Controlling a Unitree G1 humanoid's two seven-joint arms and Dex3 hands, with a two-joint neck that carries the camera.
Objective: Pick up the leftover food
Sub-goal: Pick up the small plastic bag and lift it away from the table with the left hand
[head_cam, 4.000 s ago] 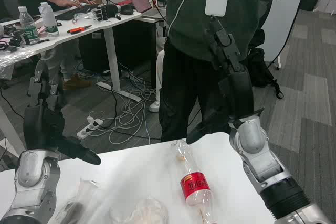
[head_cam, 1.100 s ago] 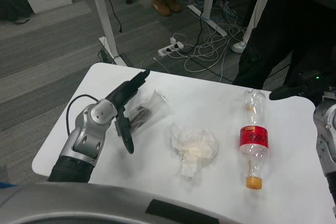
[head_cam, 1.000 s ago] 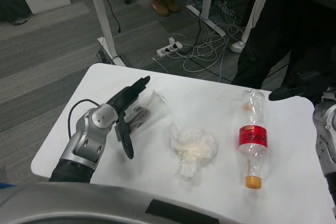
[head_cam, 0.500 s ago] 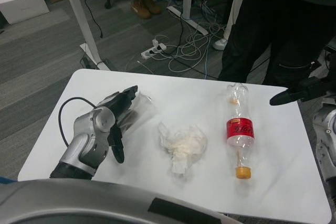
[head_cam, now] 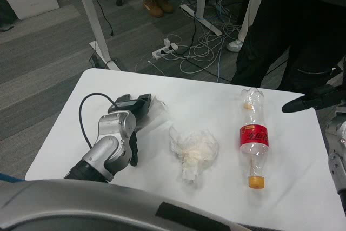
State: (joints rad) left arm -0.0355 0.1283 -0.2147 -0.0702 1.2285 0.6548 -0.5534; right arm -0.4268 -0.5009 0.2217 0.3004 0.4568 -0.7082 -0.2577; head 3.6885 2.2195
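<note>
Reach step, I judge: left hand (head_cam: 135,113) covers the bagged leftover food (head_cam: 154,113) at table's (head_cam: 303,187) nine o'clock, finger state hidden; next, close and lift; right hand (head_cam: 313,98) waits, fingers extended.

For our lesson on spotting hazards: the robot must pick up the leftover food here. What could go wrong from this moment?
1. The left hand covers the clear plastic bag; thin film could slip or crush.
2. The crumpled wrapper lies close beside it and might be dragged.
3. The plastic bottle lies on its side and could roll if the white table is jolted.
</note>
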